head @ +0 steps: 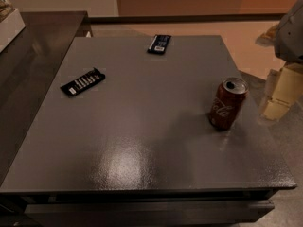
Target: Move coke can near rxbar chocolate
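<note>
The coke can (228,103), red with a white script logo and a silver top, stands upright near the right edge of the grey table (142,126). The rxbar chocolate (83,82), a flat black bar with a row of white text lines, lies on the left part of the table, well apart from the can. My gripper (279,96) shows as pale cream fingers at the right edge of the view, just right of the can and not touching it.
A dark blue wrapped bar with a pale label (159,43) lies near the table's far edge. A dark counter (28,51) adjoins the table on the left, with a white object (8,20) at its far left corner.
</note>
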Robot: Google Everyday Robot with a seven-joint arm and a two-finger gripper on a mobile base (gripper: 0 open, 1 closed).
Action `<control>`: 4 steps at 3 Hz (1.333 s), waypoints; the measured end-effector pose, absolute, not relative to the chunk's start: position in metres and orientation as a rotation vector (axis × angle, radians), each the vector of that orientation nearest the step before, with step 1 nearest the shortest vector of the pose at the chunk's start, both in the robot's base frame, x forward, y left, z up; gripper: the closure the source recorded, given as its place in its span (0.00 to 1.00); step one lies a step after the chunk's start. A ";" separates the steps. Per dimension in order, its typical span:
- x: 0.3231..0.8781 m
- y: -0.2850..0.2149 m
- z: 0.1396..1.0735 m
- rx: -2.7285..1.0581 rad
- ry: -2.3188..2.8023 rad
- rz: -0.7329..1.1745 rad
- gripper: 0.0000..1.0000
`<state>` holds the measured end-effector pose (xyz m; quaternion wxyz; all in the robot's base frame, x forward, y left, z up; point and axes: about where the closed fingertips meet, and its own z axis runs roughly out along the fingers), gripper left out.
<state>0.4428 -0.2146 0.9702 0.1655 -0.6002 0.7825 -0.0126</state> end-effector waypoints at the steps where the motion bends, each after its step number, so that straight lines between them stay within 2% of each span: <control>1: 0.455 -0.210 0.947 -1.694 2.213 0.036 0.00; 4: 0.481 -0.201 0.900 -1.602 2.191 0.179 0.01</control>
